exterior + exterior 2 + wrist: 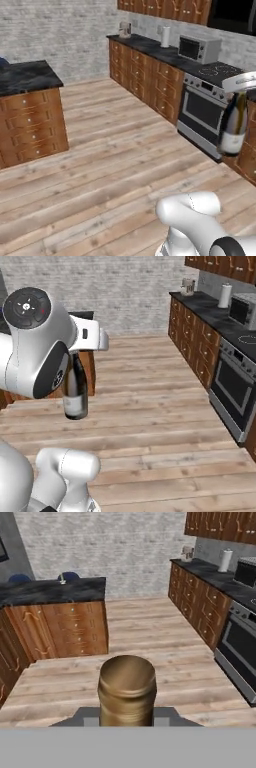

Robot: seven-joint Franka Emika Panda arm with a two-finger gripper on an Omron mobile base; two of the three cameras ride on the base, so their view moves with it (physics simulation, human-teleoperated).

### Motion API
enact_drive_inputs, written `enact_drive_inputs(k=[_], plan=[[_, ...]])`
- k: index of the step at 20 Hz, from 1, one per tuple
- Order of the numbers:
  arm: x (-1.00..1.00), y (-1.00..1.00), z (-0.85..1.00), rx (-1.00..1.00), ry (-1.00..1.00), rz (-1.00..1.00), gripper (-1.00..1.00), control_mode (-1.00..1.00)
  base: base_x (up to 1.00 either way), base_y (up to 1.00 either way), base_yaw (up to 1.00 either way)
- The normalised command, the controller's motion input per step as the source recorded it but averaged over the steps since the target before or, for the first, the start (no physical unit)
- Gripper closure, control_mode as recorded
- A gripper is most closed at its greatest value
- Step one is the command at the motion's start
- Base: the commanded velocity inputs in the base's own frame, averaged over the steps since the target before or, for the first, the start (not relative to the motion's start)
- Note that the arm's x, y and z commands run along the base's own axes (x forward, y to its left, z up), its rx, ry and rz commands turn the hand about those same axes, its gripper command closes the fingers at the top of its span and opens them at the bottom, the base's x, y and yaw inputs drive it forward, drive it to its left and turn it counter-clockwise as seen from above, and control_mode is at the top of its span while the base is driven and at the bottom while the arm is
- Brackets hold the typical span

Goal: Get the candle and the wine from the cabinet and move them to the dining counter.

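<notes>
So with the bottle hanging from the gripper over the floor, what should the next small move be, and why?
Probably keep carrying the wine toward the dining counter. The bottle hangs upright from the gripper above bare floor, and the hand view shows the counter ahead and to the left, some way off across the wood floor. A candle seems to stand on it already, so only this delivery looks left.

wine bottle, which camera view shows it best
The left base view: the wine bottle hangs from the gripper in front of the oven, showing glass and cream label. In the right base view the bottle is partly behind the arm. The hand view shows just its gold foil top.
</notes>
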Motion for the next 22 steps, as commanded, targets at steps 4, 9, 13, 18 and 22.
enact_drive_inputs(k=[4, 9, 13, 18, 22], plan=[[0.00, 0.00, 0.00, 0.00, 0.00, 0.00, 1.00, 1.00, 1.00, 0.13, 0.35], [0.00, 0.00, 0.00, 0.00, 0.00, 0.00, 1.00, 1.00, 1.00, -0.30, 0.37], [0.00, 0.00, 0.00, 0.00, 0.00, 0.00, 1.00, 1.00, 1.00, -0.74, 0.29], [0.00, 0.00, 0.00, 0.00, 0.00, 0.00, 1.00, 1.00, 1.00, -0.95, 0.22], [0.00, 0.00, 0.00, 0.00, 0.00, 0.00, 1.00, 1.00, 1.00, -0.72, 0.19]])
